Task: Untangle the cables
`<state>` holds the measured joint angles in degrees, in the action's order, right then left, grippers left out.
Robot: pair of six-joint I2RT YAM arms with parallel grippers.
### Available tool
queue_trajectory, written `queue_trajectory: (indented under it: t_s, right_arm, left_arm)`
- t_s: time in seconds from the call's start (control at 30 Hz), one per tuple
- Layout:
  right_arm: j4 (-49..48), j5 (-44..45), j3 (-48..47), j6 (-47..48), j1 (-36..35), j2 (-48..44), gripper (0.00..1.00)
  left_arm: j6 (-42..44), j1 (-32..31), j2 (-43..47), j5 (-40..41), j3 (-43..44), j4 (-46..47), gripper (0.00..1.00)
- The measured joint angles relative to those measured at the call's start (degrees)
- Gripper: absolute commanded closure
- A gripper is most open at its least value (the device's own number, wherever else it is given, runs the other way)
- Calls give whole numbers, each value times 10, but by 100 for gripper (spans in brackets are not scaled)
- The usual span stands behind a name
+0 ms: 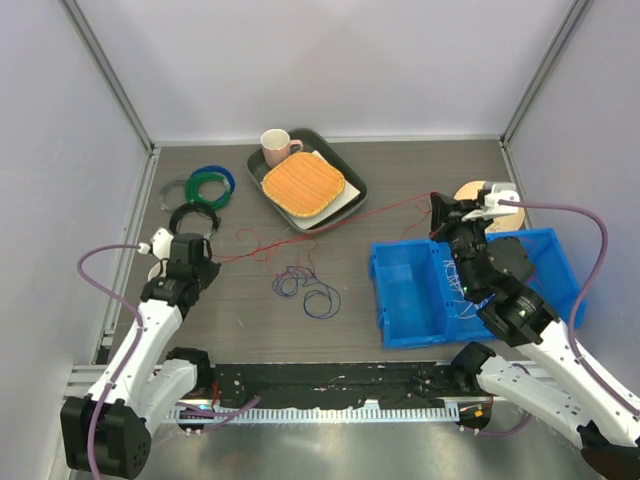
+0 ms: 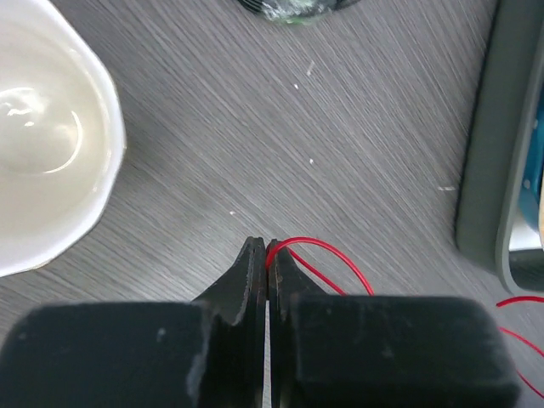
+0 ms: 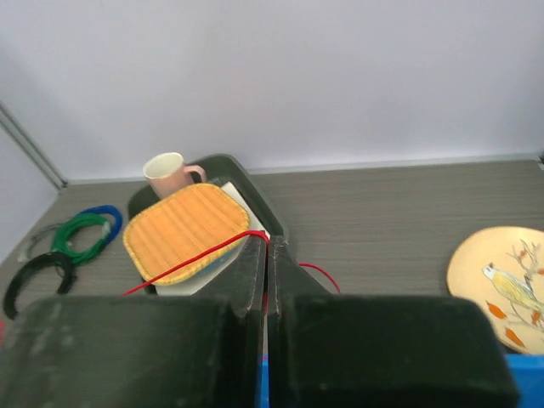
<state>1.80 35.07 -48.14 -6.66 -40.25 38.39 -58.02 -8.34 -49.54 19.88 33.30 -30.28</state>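
Observation:
A thin red cable stretches taut across the table between my two grippers, with a small tangle near its left part. My left gripper is shut on its left end; the left wrist view shows the red cable looping out of the closed tips. My right gripper is shut on the other end, raised above the blue bin; the red cable runs left from the closed tips. A blue/purple cable lies in loose loops mid-table. White cables hang in the bin.
A blue bin stands at the right. A dark tray at the back holds an orange mat and a pink mug. Green and blue coils and a black coil lie back left. A white bowl and a painted plate are nearby.

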Motion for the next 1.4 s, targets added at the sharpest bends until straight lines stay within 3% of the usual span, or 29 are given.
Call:
queue_trajectory:
  t_s: [0.07, 0.1, 0.17, 0.2, 0.23, 0.43, 0.67, 0.83, 1.0, 1.33, 1.37, 1.4]
  right_arm:
    - [0, -22, 1, 5, 1, -17, 99]
    - [-2, -35, -3, 7, 3, -18, 99]
    - [-5, -79, -21, 11, 11, -10, 99]
    - [-8, -108, -36, 12, 14, -3, 99]
    - [-11, -137, -51, 14, 15, 9, 99]
    - [-21, -289, -90, 19, 16, 69, 99]
    - [-11, -381, -82, 14, 15, 68, 99]
    - [-19, -421, -82, 0, 15, 47, 99]
    - [-20, -449, -82, -14, 15, 43, 99]
    - [-22, -504, -80, -30, 16, 20, 99]
    - [-22, -509, -80, -31, 16, 18, 99]
    - [-22, -515, -80, -32, 16, 18, 99]
  left_arm:
    - [14, 5, 1, -26, 0, 7, 61]
    - [29, 8, 2, -36, -2, 10, 41]
    - [56, 18, 3, -67, -7, 18, 20]
    - [68, 21, 5, -91, -12, 24, 3]
    - [78, 22, 7, -110, -14, 28, 0]
    - [108, 23, 48, -281, -21, 88, 0]
    - [128, -30, 32, -344, -8, 141, 0]
    - [187, -220, -53, -332, 39, 184, 0]
    - [273, -343, -130, -286, 87, 253, 0]
    - [419, -427, -310, -193, 179, 375, 1]
    - [428, -433, -324, -178, 182, 383, 3]
    - [436, -438, -337, -165, 186, 391, 16]
